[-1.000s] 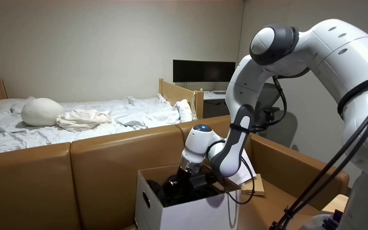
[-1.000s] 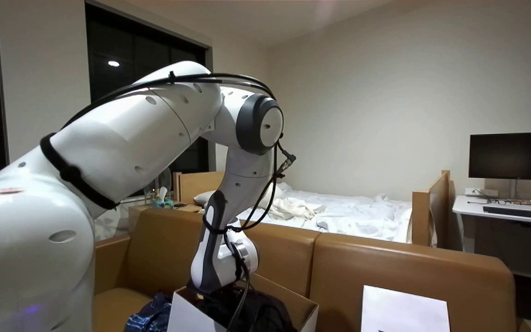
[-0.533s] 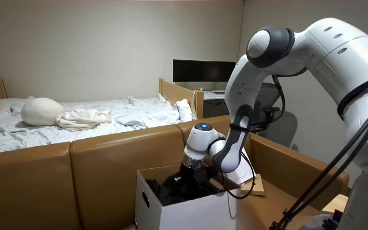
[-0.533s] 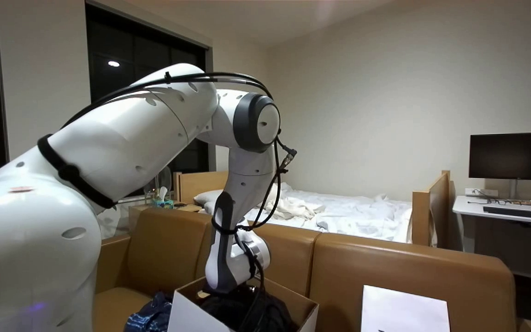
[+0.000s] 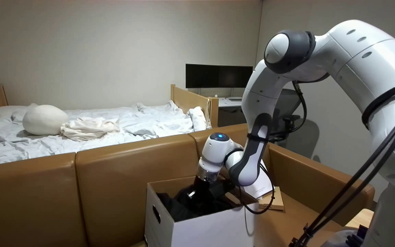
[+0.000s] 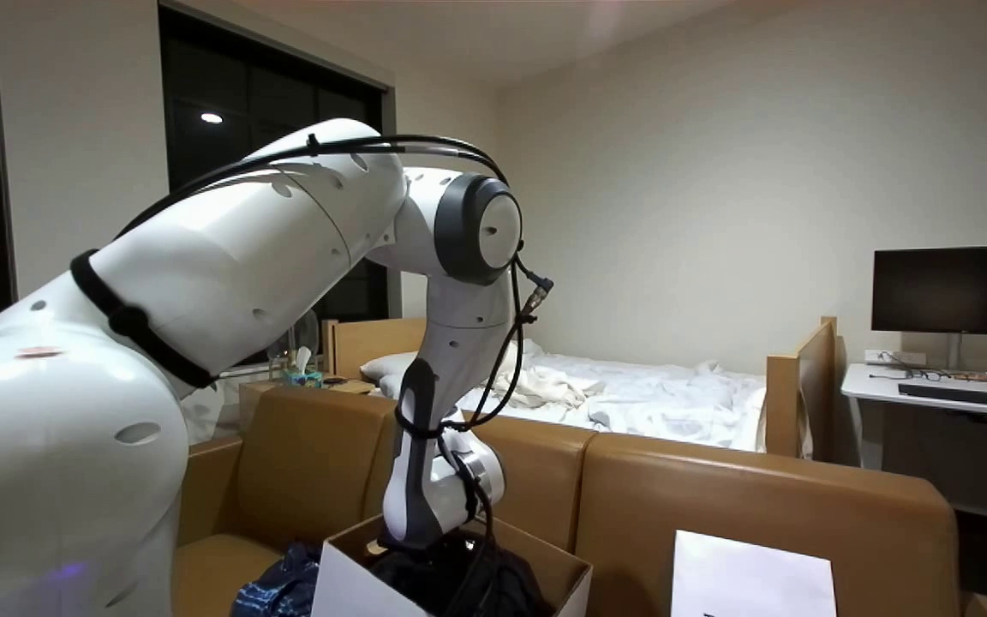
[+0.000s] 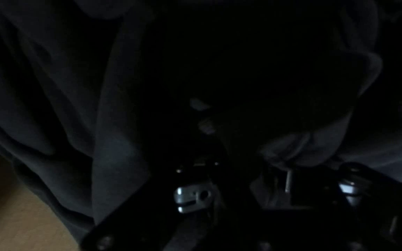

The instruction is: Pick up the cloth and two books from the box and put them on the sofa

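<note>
Claw (image 5: 196, 198): down in black cloth (image 7: 117, 164); jaws part-open, grip too dark to judge
White cardboard box (image 5: 214, 231): cloth inside
Leather sofa back (image 5: 132, 168): box's twelve o'clock

Black cloth (image 7: 117, 157), white box (image 5: 214, 230), tan sofa (image 5: 132, 161), white bedding (image 5: 146, 121), blue-patterned navy fabric (image 6: 278, 590)

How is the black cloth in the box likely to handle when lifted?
The black cloth is probably floppy, given its loose, rounded folds in the wrist view. Bunched within the box, it may brush the walls coming out.
</note>
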### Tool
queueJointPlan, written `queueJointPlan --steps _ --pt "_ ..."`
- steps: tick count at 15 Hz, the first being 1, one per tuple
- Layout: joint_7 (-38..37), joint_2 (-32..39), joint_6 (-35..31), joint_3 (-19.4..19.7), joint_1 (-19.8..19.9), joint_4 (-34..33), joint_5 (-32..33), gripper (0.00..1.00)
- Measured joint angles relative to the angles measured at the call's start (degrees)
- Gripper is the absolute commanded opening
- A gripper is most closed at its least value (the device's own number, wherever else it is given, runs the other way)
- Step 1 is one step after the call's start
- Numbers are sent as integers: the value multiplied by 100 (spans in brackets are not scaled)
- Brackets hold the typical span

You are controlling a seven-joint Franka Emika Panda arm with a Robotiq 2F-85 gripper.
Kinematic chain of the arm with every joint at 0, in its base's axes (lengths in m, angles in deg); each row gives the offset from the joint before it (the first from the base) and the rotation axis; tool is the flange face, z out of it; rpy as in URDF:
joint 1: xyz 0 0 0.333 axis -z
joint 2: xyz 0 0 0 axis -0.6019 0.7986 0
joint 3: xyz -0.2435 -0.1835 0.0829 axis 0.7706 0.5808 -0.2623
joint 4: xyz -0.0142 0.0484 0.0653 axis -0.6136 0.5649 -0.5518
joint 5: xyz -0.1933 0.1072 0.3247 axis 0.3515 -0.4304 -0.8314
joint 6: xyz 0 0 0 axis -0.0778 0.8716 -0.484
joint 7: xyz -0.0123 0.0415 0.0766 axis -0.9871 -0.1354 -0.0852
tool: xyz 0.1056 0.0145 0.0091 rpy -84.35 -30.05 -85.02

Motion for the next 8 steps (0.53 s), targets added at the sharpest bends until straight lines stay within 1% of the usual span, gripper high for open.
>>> queueJointPlan --steps 1,2,3,4,5,6,8 --pt "0 -3 0 -28 21 1 -12 1" --pt "6 -11 3 -78 55 2 -31 1" --pt "35 -25 23 -172 125 10 -70 3" --pt "278 -63 -17 -202 136 58 -423 4" --pt "536 -115 38 -305 201 97 -626 3" --pt "637 -167 170 -513 340 101 -662 4" --pt "1044 -323 540 -1060 727 109 -831 4"
